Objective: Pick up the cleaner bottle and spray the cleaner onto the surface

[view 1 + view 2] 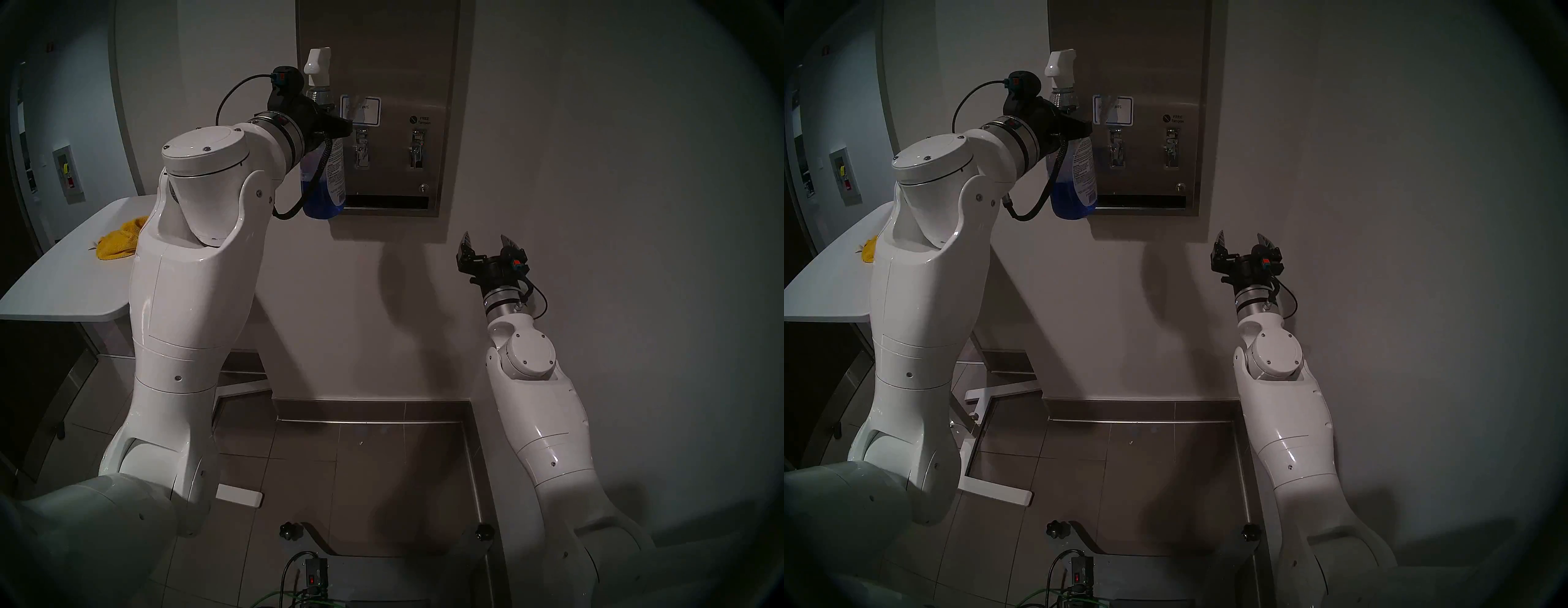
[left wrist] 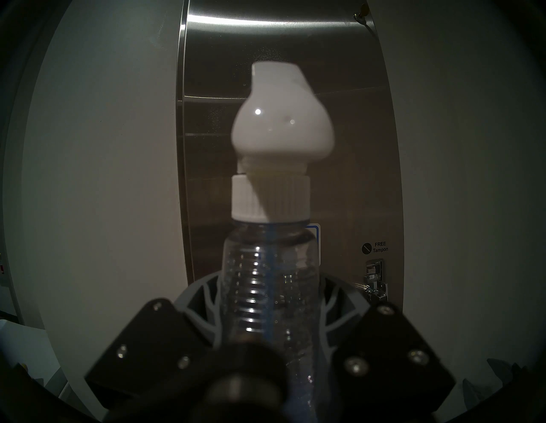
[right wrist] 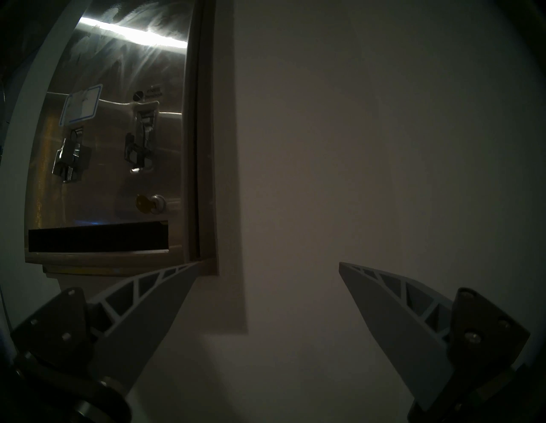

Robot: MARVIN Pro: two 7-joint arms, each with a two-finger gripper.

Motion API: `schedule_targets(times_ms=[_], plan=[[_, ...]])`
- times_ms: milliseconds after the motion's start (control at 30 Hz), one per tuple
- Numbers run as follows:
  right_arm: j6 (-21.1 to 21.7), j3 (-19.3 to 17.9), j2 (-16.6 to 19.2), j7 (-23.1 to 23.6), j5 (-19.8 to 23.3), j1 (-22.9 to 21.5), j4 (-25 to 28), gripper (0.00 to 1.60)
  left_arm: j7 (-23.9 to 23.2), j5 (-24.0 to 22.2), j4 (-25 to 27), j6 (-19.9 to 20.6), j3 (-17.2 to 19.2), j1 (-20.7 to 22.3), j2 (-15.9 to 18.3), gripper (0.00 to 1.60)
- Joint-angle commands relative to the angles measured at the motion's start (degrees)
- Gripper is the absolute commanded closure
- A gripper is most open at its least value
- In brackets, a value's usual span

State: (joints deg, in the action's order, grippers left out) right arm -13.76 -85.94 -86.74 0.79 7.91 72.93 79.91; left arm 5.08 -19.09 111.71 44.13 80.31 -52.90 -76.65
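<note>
My left gripper [image 1: 335, 126] [image 1: 1076, 127] is shut on the ribbed neck of the cleaner bottle [image 1: 324, 187] [image 1: 1072, 187], holding it upright and raised. The bottle's white nozzle [image 2: 280, 118] points at the surface, a brushed steel dispenser front [image 1: 394, 63] [image 2: 348, 147] on the wall. Blue cleaner [image 1: 320, 204] fills the bottle's lower third. Smeary streaks [image 3: 103, 38] show on the upper metal in the right wrist view. My right gripper [image 1: 487, 242] [image 3: 270, 265] is open and empty, low and to the right of the dispenser, facing the wall.
A white table [image 1: 63, 276] with a yellow cloth [image 1: 119, 242] stands at the left, behind my left arm. The dispenser has two levers [image 1: 360, 148], a blue-bordered sticker [image 1: 360, 110], a key lock [image 3: 153, 202] and a dark slot [image 1: 390, 201]. A pale wall [image 1: 594, 170] lies right.
</note>
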Motion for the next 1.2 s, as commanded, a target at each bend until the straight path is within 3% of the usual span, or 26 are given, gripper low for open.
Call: schedule_targets(times_ms=[0, 667, 1167], plan=[[0.21, -0.35, 1.02, 1.47, -0.06, -6.45, 3.03, 0.00, 0.12, 0.31, 2.18, -1.71, 0.92, 3.27, -0.28, 1.60], [4.86, -1.69, 1.46, 3.52, -1.31, -13.43, 7.58, 0.00, -0.19, 0.81, 2.20, -1.40, 1.11, 3.19, -0.65, 1.60], [6.06, -2.12, -0.19, 4.18, -0.65, -19.86, 3.26, 0.00, -0.47, 1.26, 2.16, -1.77, 1.26, 3.29, -0.94, 1.60]])
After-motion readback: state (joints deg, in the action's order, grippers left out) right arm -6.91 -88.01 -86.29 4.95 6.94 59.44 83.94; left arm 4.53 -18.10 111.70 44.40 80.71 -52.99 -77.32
